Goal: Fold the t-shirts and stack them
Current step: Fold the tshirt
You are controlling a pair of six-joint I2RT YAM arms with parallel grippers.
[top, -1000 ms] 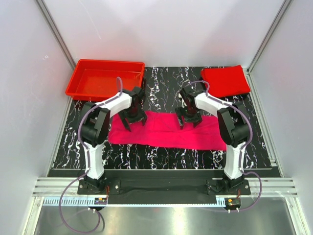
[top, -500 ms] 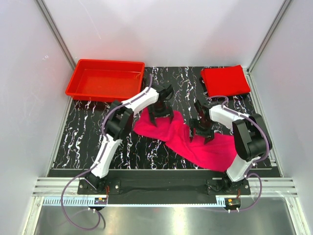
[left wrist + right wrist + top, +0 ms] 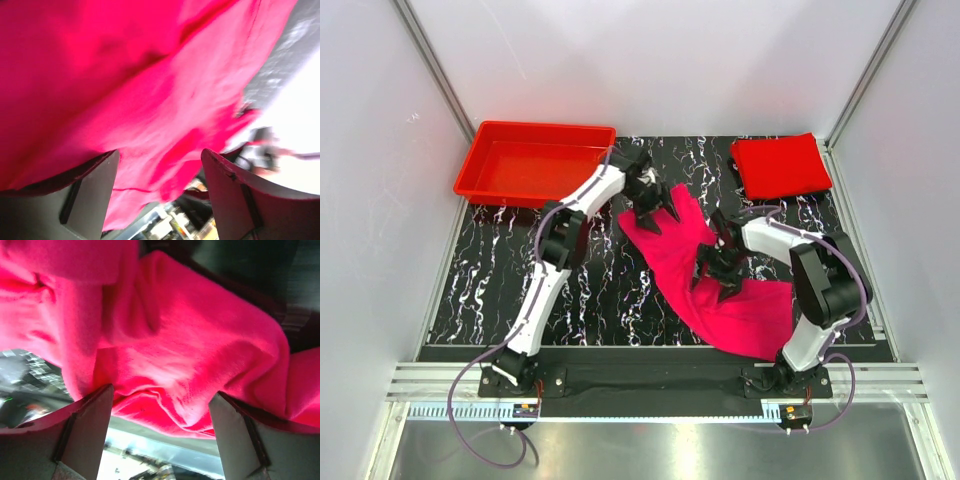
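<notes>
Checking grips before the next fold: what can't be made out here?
- Top view: fingertips of left gripper and right gripper, hidden under their own bodies.
- Wrist views: whether either pinches the pink t-shirt; bunched cloth hides the contact.
- Left wrist: background, blurred and overexposed.

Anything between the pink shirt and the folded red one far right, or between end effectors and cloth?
Nothing visible. Both the left end effector and right end effector grip the magenta-pink cloth t-shirt; only bare table lies between it and the folded red cloth t-shirt. The red plastic tray sits far left.
</notes>
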